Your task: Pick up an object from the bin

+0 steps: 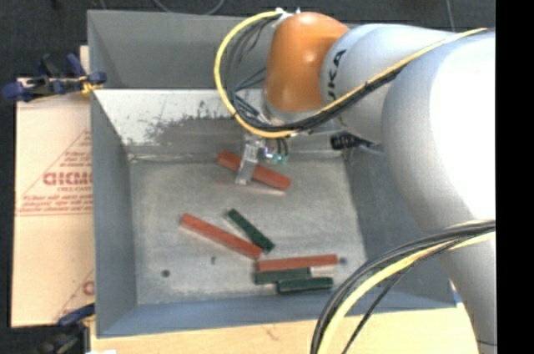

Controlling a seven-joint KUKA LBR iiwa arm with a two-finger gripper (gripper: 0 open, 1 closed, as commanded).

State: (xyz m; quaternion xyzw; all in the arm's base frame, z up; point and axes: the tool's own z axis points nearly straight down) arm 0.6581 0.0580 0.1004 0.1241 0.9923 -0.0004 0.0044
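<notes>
While the white KUKA arm [417, 118] reaches in from the right, its orange wrist cover [300, 64] hangs above the far half of the grey metal bin [113, 202]. The gripper [254, 160] stands low over the middle of a red-brown bar [271, 179] that lies slanted on the floor just in front of the back wall. Whether the gripper is released or clenched cannot be told from this angle.

The bar looks stiff, light and flat-sided, likely easy to pinch across its narrow width at mid-length, where it should hang level. The back wall is close behind it, so a straight lift seems safer than any sideways pull.

Open floor lies to the left and towards the centre. Well apart, nearer the front, a longer red bar [219, 235] touches a dark green bar [250, 230], and another red bar [296, 263] lies beside a green one [294, 284] near the front wall.
</notes>
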